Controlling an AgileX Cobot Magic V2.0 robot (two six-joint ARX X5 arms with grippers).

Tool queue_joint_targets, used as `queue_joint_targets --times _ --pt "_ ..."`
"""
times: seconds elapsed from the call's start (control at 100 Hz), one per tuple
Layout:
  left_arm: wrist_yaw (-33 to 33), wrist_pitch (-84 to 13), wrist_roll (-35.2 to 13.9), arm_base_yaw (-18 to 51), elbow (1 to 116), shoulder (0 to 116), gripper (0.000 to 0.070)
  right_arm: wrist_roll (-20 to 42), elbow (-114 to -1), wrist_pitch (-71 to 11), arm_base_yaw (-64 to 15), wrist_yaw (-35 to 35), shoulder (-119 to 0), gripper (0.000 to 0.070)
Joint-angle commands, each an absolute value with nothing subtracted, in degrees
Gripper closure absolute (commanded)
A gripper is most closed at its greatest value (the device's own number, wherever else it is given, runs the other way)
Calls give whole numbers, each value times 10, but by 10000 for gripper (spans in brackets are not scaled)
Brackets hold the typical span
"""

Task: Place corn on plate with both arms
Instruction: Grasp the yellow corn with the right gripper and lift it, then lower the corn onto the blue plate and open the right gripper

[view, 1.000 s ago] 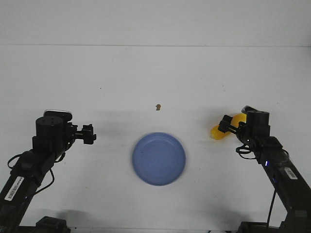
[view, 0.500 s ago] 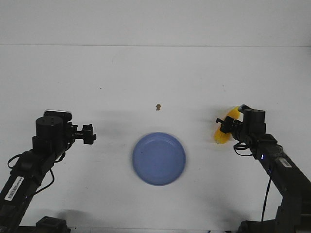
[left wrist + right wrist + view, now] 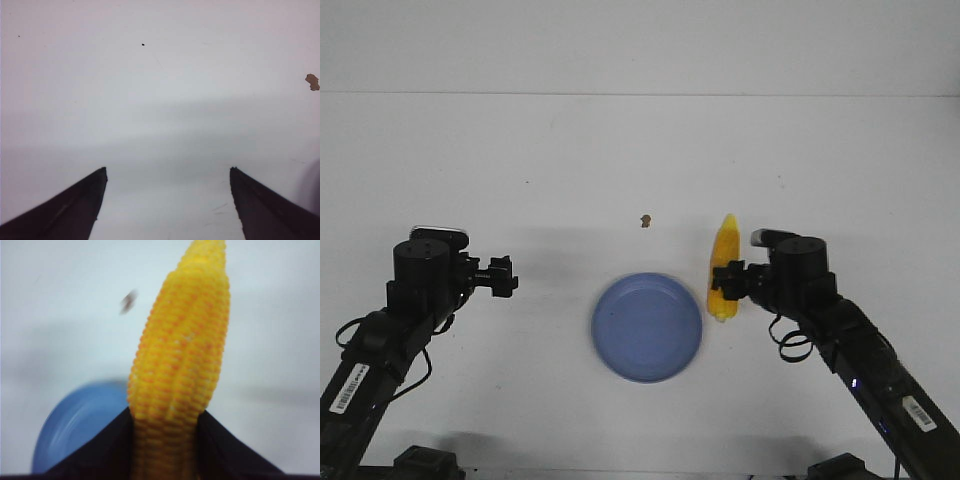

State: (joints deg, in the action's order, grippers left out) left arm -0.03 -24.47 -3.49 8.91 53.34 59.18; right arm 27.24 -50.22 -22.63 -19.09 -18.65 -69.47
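The yellow corn [image 3: 723, 268] is held in my right gripper [image 3: 728, 283], just right of the blue plate [image 3: 647, 326] and above the table, its pointed end away from me. In the right wrist view the corn [image 3: 180, 360] fills the middle, both black fingers [image 3: 107, 447] pressed against its sides, and part of the plate [image 3: 75, 425] shows beside it. My left gripper [image 3: 500, 277] is open and empty, left of the plate. In the left wrist view its gripper [image 3: 167, 172] has the tips wide apart over bare white table.
A small brown speck [image 3: 645, 220] lies on the white table beyond the plate; it also shows in the left wrist view [image 3: 312, 81] and, blurred, in the right wrist view [image 3: 128, 301]. The table's far edge [image 3: 640, 95] meets a white wall.
My right arm has carried the corn leftward from the right side of the table to the plate's right rim, turning it to point away. The left arm has not moved.
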Motion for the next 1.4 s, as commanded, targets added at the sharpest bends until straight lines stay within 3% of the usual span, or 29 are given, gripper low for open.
queue_joint_targets --times 0.0,0.1,0.21,0.32,0.57,0.89,1.17,1.39 --pt "-1 -244 -26 90 539 596 192 266 -510 -233 -237 -166 -707 567" --pt "-1 -244 -27 90 539 596 192 266 -510 -229 -294 -118 -727 532" --pt "-1 -244 -27 90 539 596 192 266 -510 -222 -332 -99 -751 427" --pt "-1 -244 -31 90 539 596 192 265 -510 -220 -350 -93 -772 317" --pt "-1 -244 -33 90 539 596 192 265 -510 -219 -357 -85 -785 201" --pt "-1 -241 -32 90 539 595 198 217 -510 -219 -326 -66 -714 194" --pt "-1 -211 -36 90 539 585 197 76 -510 -246 -213 54 -512 194" --pt "-1 -204 -30 86 537 538 198 -5 -505 -298 -94 63 -346 194"
